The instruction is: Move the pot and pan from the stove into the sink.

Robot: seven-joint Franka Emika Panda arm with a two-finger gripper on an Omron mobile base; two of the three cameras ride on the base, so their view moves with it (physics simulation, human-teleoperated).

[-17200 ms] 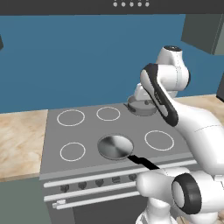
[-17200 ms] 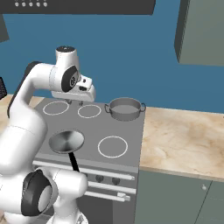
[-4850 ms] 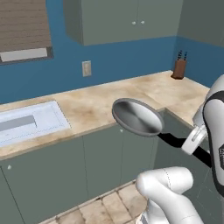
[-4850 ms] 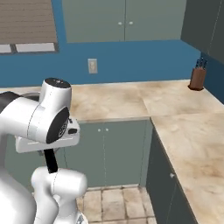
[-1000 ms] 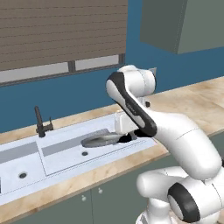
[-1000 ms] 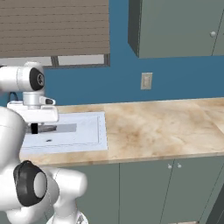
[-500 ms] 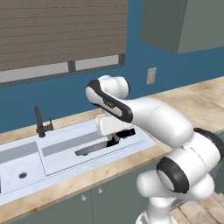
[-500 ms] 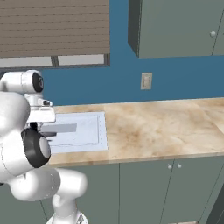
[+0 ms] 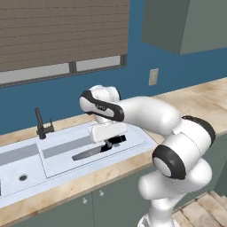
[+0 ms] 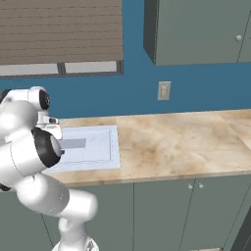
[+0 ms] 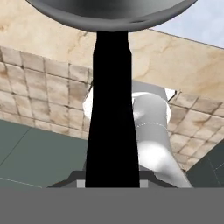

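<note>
A dark faucet (image 9: 41,125) stands at the back of the white sink (image 9: 26,166), set in the marbled table (image 10: 186,142). The pan (image 9: 91,153) is held above the sink's right basin, bowl toward the faucet, black handle (image 11: 112,109) running back to the fingers (image 9: 116,142), which pinch it. The arm bends low over the sink.

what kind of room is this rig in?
A rendered home kitchen, by the look of it: a white double-basin sink with a dark faucet, a marble-look countertop, and grey-green wall cabinets.
</note>
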